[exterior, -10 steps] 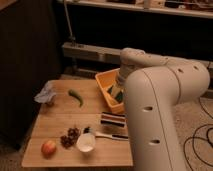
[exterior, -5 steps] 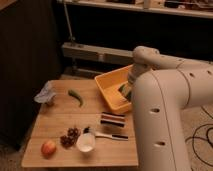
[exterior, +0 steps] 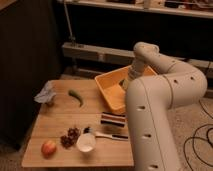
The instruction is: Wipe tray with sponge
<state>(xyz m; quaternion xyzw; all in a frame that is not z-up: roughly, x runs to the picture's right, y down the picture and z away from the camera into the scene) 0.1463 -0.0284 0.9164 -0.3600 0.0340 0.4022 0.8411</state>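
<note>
arm [exterior: 167, 92]: bent, elbow high | wrist [exterior: 136, 67]: pointing down | gripper [exterior: 126, 84]: low, beside forearm

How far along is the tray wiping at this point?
Done: the gripper is down low inside the tray. In hand: probably the wiping itself, but the sponge is hidden under the arm, so grip and contact are unconfirmed. Left: covering the tray's bare near floor and walls, then lifting out.

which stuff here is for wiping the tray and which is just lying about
For the job: tray; sponge, mostly hidden at the pincer; pincer, down inside the tray.

Lying about: green pepper; striped block; white cup; apple; dark berry cluster; crumpled wrapper.
</note>
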